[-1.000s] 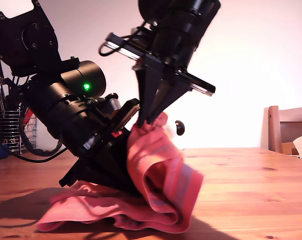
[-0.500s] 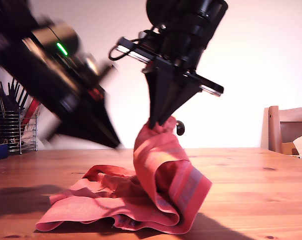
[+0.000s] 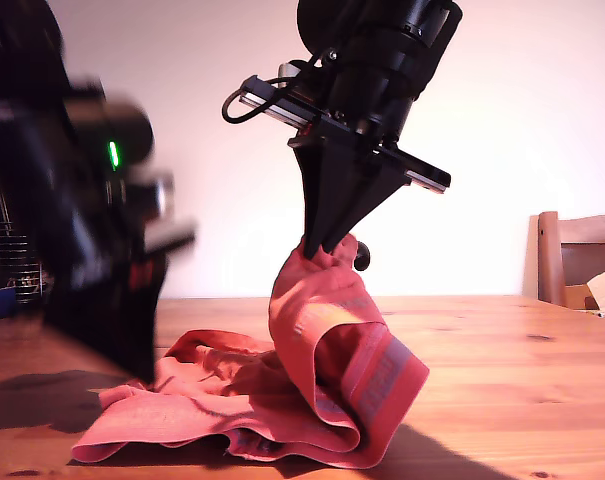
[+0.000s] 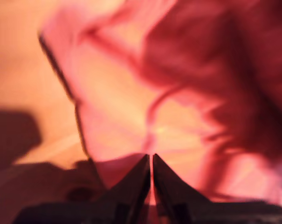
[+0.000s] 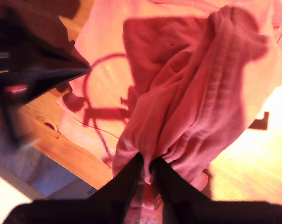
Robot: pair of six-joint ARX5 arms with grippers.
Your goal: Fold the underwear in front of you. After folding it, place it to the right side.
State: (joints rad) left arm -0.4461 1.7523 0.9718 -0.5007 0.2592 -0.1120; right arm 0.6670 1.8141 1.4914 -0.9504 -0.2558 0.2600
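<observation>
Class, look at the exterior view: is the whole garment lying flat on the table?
No: my second gripper holds one part of the underwear up above the table.

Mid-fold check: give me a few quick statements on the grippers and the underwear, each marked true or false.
1. My second gripper pinches the underwear. True.
2. The whole garment hangs clear of the table. False: most of it lies on the wood.
3. My first gripper holds cloth. False: its jaws are together with nothing between them.
4. The garment lies folded flat. False: it is bunched, one part raised.
5. A chair stands at the exterior view's right. True.
</observation>
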